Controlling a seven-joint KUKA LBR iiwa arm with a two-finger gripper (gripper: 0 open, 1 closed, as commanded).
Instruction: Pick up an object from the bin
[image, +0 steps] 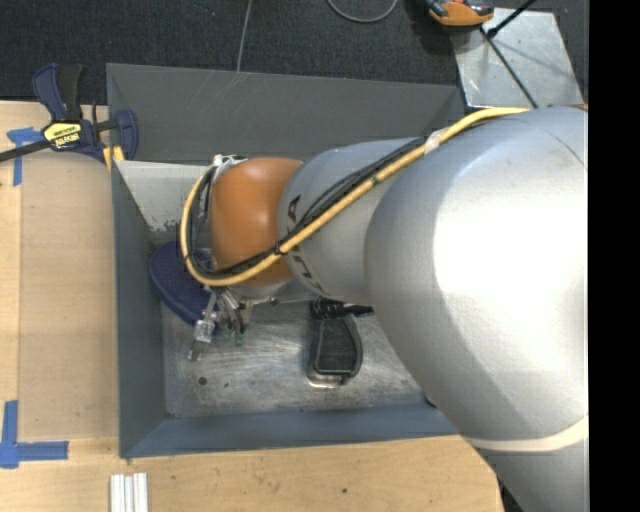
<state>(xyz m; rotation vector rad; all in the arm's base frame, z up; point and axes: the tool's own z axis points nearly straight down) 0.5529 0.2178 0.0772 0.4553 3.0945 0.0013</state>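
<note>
My gripper (222, 322) pokes out from under the arm's orange cover, low over the left part of the bin floor. A dark blue, rounded flat thing (172, 284) lies right beside it to the upper left, against the bin's left wall and partly hidden by the cover. A black oblong thing with a silvery lower rim (333, 352) lies on the floor to the gripper's right, about a hand's width away. I see nothing held in the gripper.
The arm and its orange cover with a yellow cable hide the back and right of the bin. Bare scuffed floor runs along the front, below the gripper and the black thing. The bin's sloping walls close in on the left and front.
</note>
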